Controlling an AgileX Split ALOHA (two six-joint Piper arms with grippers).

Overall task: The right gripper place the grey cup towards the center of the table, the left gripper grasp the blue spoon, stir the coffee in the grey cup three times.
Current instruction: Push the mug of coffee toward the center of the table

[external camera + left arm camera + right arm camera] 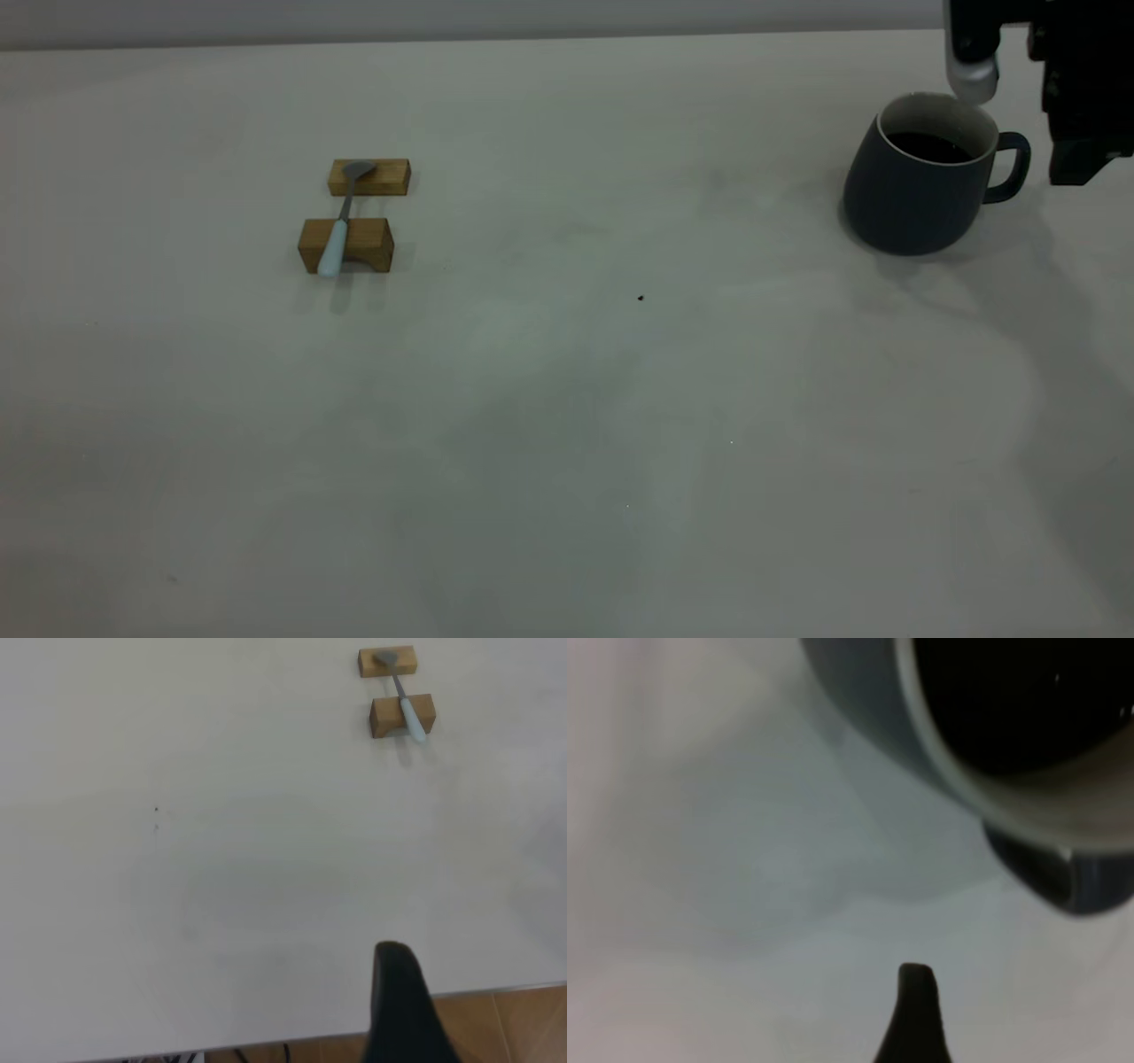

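Counter (pixel 567 425): filling the view.
Right gripper (pixel 1019 97): partly cropped, hovering beside grey cup (pixel 917 190); fingers spread wide.
Coffee (pixel 928 146): sitting inside.
Blue spoon (pixel 341 217): lying across two wooden blocks (pixel 354 244), far left.
Left gripper (pixel 403 1010): fingers unclear.

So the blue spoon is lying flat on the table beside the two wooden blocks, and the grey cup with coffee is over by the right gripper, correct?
Not quite. The exterior view shows the blue spoon resting across the two wooden blocks, not flat on the table. The grey cup with coffee is indeed by the right gripper.
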